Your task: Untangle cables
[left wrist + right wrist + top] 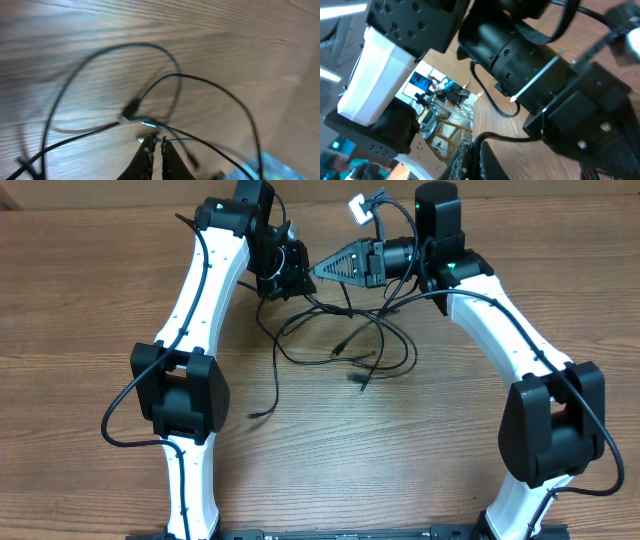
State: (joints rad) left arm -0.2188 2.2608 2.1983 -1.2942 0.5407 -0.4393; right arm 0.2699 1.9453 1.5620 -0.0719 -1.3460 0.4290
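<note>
The cables are thin black cords in a loose tangle on the wooden table between the two arms, with plug ends trailing toward the front. My left gripper hangs over the tangle's back left. In the left wrist view its fingers are closed on a thin strand, with loops and a plug below. My right gripper points left, close to the left gripper. In the right wrist view its fingers are shut on a black cable.
The left arm's black wrist fills the right wrist view just ahead of the right fingers. A white-faced camera on the right gripper's bracket sits at the back. Both arm bases stand at the table's front edge.
</note>
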